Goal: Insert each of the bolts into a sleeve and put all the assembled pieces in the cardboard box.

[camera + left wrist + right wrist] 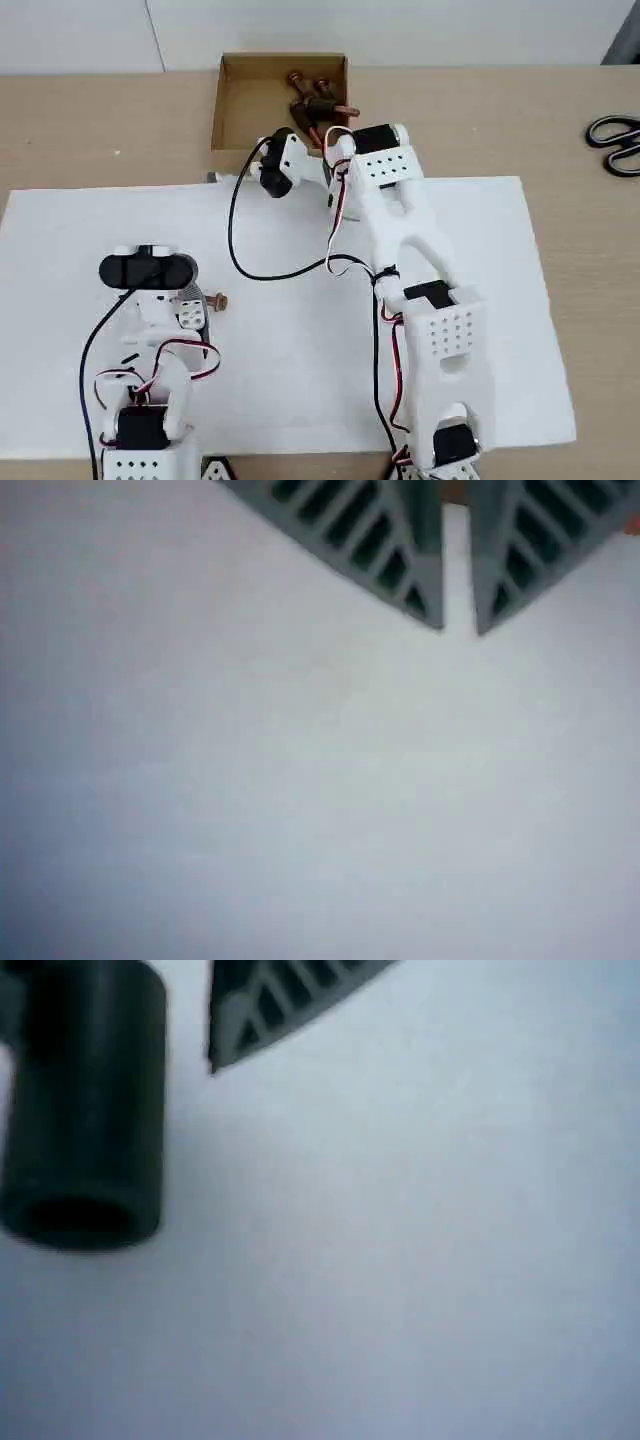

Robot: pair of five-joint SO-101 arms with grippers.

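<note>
The coming move is turning on the gap between the bolt [213,300] and the sleeve [85,1110], and both are best placed from the cardboard box [232,100]. The left pincer [460,625] is sitting low over the white sheet [280,380], well apart from the box on the side of the arms' bases. Its jaws are drawn almost together, with only a slit of sheet showing at the tips. A brownish sliver deeper in that slit, and the bolt poking out beside it in the high view, are suggesting that it is clamped on the bolt's shank. The bolt's long axis is lying roughly level with the counter [100,120], crosswise to the jaws, with its copper head pointing toward the right arm. The right pincer [245,176] is hanging just beside the box's near wall, and the dark sleeve is looming close to it in the right wrist view, one open end of its bore showing; whether that pincer is gripping the sleeve or standing apart from it, I cannot tell. The assembled pieces [315,98] are lying inside the box, toward its wall on the right arm's side. So the sleeve is waiting near the box and the bolt far from it, and I am judging that the shank will need lining up with the bore before anything is pushed home
</note>
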